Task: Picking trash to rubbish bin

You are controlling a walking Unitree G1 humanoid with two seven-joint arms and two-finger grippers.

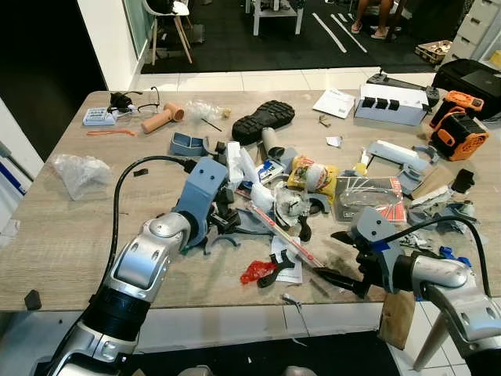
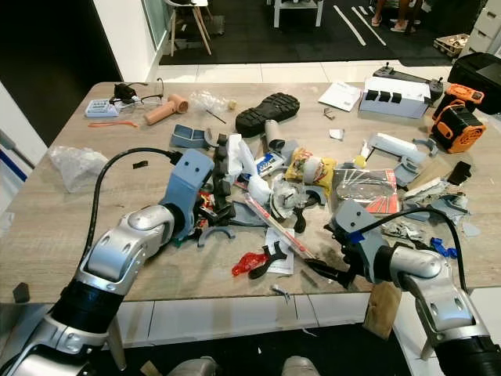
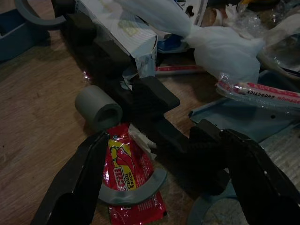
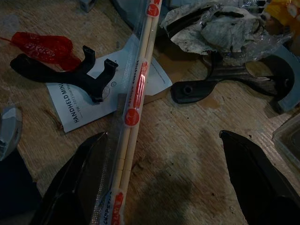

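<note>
Red sauce sachet [image 3: 127,174] is straddled by the wide-open, empty left pincer [image 3: 164,187] near the tabletop's [image 1: 70,235] middle; closing is judged next. Right pincer [image 4: 164,178] is spread wide, empty, beside wrapped chopsticks [image 4: 136,93].

— What do the arms look like?
— Silver, rounded shells with black joints. The left arm [image 1: 141,266] carries a blue-grey wrist block and a black cable looping over it.
— And the right arm [image 1: 450,286]?
— Same silver, with a black cable and a bit of blue at the wrist. Each gripper has two long black fingers [image 3: 75,183].
</note>
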